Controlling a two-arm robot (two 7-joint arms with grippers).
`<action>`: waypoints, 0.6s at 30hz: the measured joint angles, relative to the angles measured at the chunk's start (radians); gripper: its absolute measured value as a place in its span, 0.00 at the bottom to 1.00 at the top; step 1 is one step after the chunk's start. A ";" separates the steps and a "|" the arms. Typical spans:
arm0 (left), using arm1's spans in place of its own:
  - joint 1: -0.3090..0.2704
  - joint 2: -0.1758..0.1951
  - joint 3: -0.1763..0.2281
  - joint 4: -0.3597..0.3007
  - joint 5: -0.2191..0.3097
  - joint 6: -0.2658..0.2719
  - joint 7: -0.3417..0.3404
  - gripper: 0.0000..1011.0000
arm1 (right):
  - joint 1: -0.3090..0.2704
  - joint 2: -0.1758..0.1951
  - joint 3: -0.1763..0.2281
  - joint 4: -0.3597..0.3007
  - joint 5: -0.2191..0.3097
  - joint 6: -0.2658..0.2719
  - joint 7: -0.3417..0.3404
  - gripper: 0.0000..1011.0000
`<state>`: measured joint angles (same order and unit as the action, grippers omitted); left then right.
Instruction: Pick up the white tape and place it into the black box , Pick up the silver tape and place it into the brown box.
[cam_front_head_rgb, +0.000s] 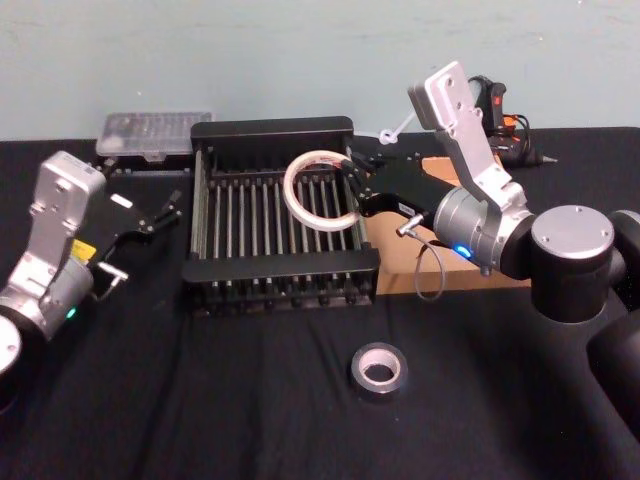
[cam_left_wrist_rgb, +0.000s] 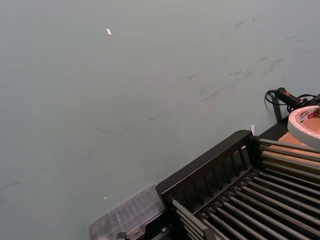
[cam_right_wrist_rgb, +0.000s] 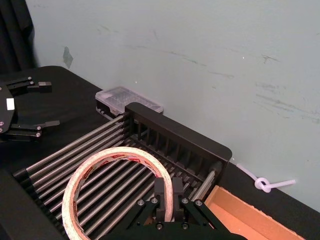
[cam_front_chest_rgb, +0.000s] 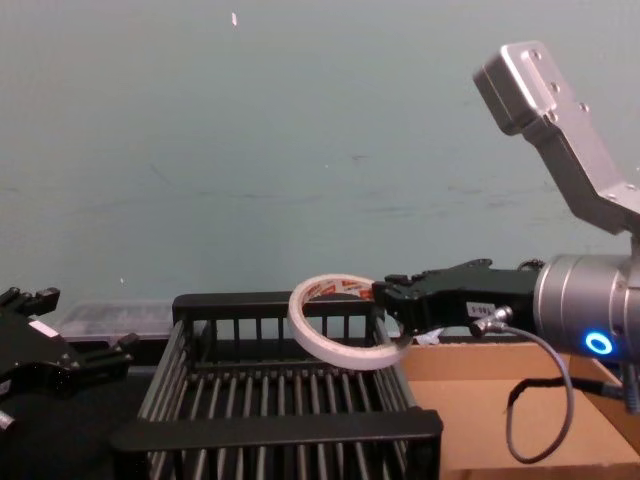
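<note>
The right gripper (cam_front_head_rgb: 352, 187) has its thin black fingers (cam_right_wrist_rgb: 167, 197) clamped across the band of the white tape (cam_front_head_rgb: 322, 189), one finger inside the ring and one outside, at the ring's right side. The tape is a wide, thin-walled hoop, smooth and pale outside, with red print on its inner core. It hangs tilted in the air over the right half of the black box (cam_front_head_rgb: 279, 285), clear of the bars.

The box is a hard black crate: thick flat rims, short upright slats for walls, and a floor of long round rods that catch the light. Just beside it on the right lies the brown box (cam_front_head_rgb: 455, 268), a shallow tray of matte tan cardboard, largely covered by the right arm.

The silver tape (cam_front_head_rgb: 379, 371) lies flat on the black cloth table (cam_front_head_rgb: 250, 400) in front of the two boxes, well apart from both; it is a thicker, smaller roll with a dull grey sheen and a pale core.

The left gripper (cam_front_head_rgb: 142, 222) is idle to the left of the crate, its fingers spread apart and holding nothing.

The chest view shows the tape's tilt and its height above the rim. The right wrist view shows the grip closely, plus a clear ribbed plastic case (cam_right_wrist_rgb: 128, 99) behind the crate. The head view takes in the silver roll.
</note>
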<state>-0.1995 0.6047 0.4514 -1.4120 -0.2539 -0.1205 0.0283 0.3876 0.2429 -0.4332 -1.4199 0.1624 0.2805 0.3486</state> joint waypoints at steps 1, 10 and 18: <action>0.000 0.000 0.000 0.000 0.000 0.000 0.000 0.99 | 0.000 0.000 0.000 0.000 0.000 0.000 0.000 0.09; 0.000 0.000 0.000 0.000 0.000 0.000 0.000 0.99 | -0.002 0.001 0.001 -0.002 0.000 0.001 0.000 0.10; 0.000 0.000 0.000 0.000 0.000 0.000 0.000 0.99 | -0.003 0.002 0.002 -0.003 0.001 0.002 0.000 0.30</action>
<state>-0.1996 0.6047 0.4514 -1.4120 -0.2539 -0.1206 0.0283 0.3850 0.2449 -0.4314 -1.4232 0.1635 0.2822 0.3484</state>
